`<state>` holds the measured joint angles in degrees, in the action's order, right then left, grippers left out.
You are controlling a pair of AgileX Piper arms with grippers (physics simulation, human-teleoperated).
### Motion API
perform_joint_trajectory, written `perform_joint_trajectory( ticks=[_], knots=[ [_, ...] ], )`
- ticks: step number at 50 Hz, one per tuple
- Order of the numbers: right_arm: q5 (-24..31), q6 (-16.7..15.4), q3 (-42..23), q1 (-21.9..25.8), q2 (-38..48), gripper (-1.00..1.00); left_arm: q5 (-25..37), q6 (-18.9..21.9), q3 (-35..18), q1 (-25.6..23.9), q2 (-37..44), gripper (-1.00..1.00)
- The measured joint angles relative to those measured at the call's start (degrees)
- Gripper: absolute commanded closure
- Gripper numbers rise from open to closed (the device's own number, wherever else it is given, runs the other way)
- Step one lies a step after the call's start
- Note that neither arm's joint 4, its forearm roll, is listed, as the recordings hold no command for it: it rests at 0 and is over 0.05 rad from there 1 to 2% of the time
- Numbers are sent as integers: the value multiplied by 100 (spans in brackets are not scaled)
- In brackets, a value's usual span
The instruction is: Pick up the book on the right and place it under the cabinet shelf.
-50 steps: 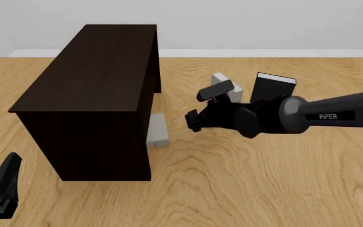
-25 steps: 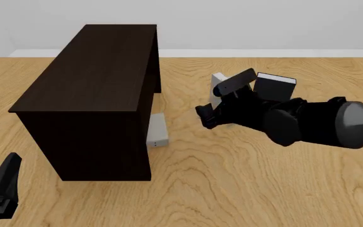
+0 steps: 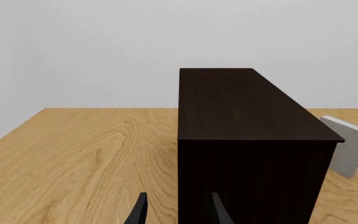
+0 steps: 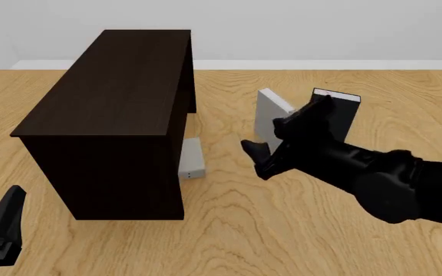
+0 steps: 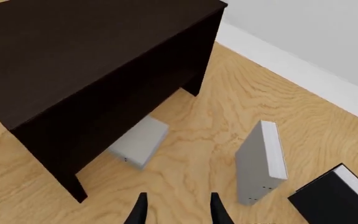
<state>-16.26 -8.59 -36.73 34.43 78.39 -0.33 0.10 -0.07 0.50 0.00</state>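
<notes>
Near the upright grey book with fingers parted and empty

The right gripper point(image 4: 271, 144) is near the upright grey book; the other grey book point(image 4: 191, 158) lies flat, partly under the cabinet, as before.

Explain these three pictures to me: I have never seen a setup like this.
These are simulator renders of two robot arms at a wooden table. The front view looks forward from above the arms; each wrist view comes from a camera just behind one arm's fingers.

On the table stand a dark brown cabinet, an upright grey book and an upright black book. A second grey book lies flat, partly under the cabinet.

The right gripper hangs open above the table near the upright grey book, holding nothing. The left gripper shows as two parted fingers, also empty, facing the cabinet's end.
</notes>
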Motion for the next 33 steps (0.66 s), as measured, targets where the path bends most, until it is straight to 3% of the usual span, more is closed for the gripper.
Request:
perform_joint_trajectory(
  ticks=[33],
  knots=[
    [-1540,-700,2047,281,-648,-100,-36,-1,-1,13,0,-100]
  ],
)
